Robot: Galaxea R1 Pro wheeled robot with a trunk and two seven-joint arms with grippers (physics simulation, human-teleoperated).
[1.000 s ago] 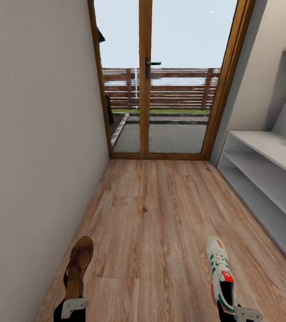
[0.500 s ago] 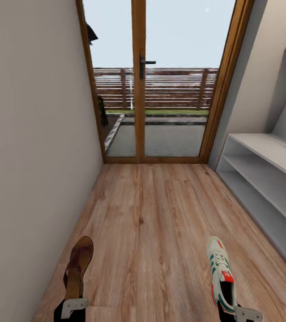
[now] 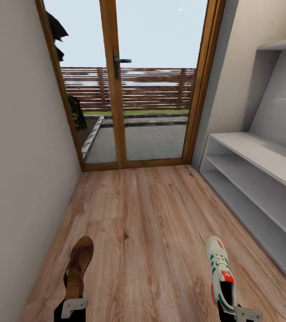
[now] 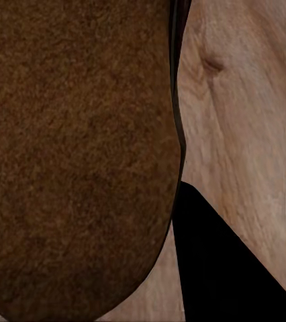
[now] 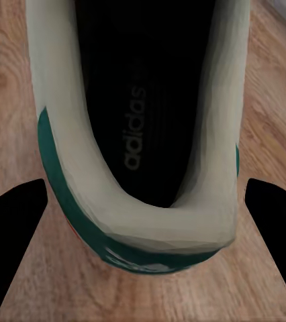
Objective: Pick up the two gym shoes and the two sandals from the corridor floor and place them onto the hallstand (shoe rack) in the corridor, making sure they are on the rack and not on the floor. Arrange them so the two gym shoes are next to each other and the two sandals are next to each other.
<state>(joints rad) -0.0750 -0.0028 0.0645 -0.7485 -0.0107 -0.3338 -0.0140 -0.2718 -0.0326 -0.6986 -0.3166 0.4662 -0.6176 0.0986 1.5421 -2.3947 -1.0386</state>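
Sandal close up over the plank floor

A brown sandal (image 4: 76,154), grainy like suede, is taking up most of the frame, its rounded end curving in toward one edge. Light wood-grain corridor floor (image 4: 244,121) is showing beside it (a small knot marks one plank), and a black wedge (image 4: 217,268) is cutting across the floor just beside the sandal's edge.

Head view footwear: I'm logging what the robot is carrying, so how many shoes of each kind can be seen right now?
Brown sandal, at the left gripper: 1
White gym shoe with green stripes, at the right gripper: 1
Total: 2
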